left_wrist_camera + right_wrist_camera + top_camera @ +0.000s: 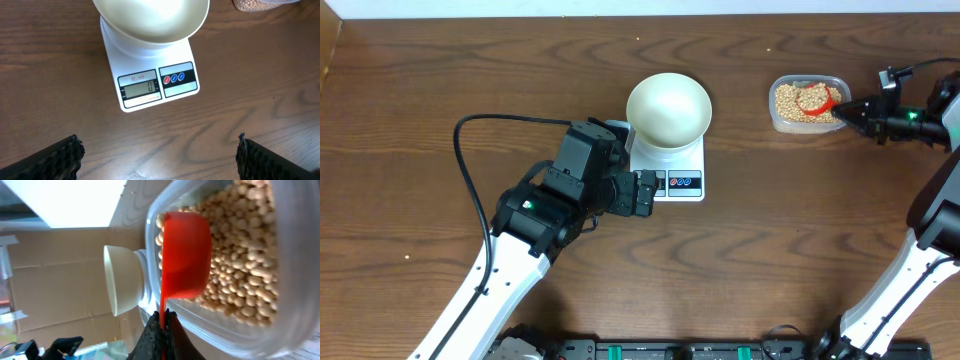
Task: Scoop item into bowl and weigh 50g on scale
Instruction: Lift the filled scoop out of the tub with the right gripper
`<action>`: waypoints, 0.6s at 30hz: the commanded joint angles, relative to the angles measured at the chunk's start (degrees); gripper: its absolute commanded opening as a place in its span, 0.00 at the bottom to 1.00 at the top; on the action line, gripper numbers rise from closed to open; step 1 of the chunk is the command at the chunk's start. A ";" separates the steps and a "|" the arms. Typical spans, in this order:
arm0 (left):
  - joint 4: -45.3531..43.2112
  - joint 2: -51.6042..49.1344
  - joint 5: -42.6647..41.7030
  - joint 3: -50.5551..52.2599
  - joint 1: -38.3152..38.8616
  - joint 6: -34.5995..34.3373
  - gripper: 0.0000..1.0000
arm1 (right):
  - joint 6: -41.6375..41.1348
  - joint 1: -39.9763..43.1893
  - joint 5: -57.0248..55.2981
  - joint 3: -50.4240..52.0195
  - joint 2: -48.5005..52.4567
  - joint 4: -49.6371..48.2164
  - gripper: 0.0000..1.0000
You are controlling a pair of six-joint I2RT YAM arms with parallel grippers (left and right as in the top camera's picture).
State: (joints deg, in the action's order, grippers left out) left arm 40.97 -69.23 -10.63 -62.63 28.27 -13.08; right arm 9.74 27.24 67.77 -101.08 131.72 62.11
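The cream-white bowl (668,106) stands empty on the white scale (682,182); the display (140,89) reads 0. Tan beans (792,103) fill a clear plastic tub (807,125) at the back right. My right gripper (846,110) is shut on the handle of a red scoop (817,97) whose cup is held up above the beans (240,255); the scoop (186,255) shows in the middle of the right wrist view, gripped by the fingers (162,317). My left gripper (645,193) is open and empty just left of the scale's front; its fingers flank bare table (159,155) before the scale (150,85).
The bowl (150,20) overhangs the scale's platform. The tub's corner (250,4) shows at the top right of the left wrist view. A black cable (470,170) loops left of the left arm. The table's far edge runs along the top.
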 commanded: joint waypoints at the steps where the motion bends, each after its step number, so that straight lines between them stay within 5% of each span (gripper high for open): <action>1: 0.22 -0.13 -0.31 -0.98 -0.17 0.55 0.99 | 1.60 0.35 6.38 0.37 0.39 0.07 0.01; 18: 0.20 -0.13 -0.31 -0.98 -0.17 0.55 0.99 | 12.33 1.97 7.85 0.37 0.39 8.24 0.01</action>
State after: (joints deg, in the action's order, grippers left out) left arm 40.97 -69.23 -10.63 -62.63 28.27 -13.08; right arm 16.16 28.99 72.53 -101.08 131.72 69.21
